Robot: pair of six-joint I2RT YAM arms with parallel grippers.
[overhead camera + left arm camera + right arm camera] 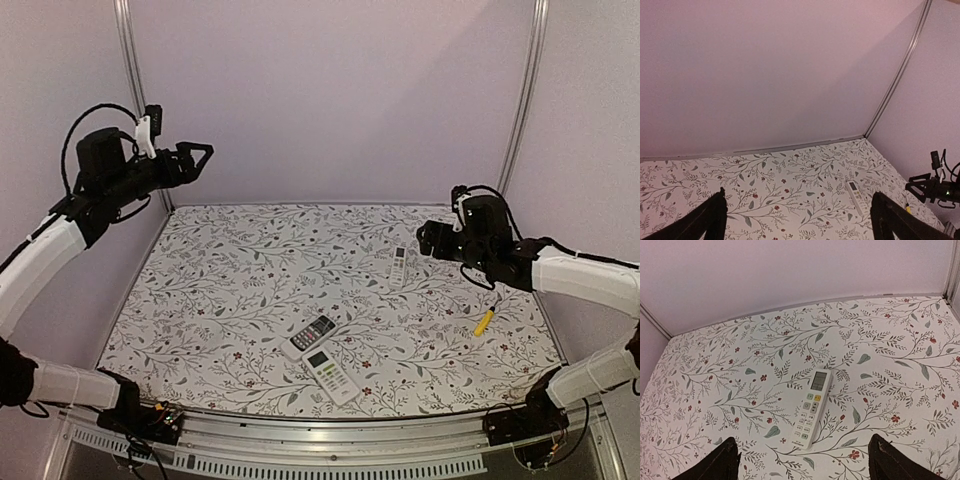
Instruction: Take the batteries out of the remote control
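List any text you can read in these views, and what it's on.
No text can be read in any view.
Far remote: a line of print below the buttons, too blurred to read; button marks too small.
Dark remote: key marks too small.
Near remote: screen and key marks too small.

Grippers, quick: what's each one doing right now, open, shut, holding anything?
Left gripper: open, holding nothing, raised in the air.
Right gripper: open, holding nothing, hovering over a white remote.
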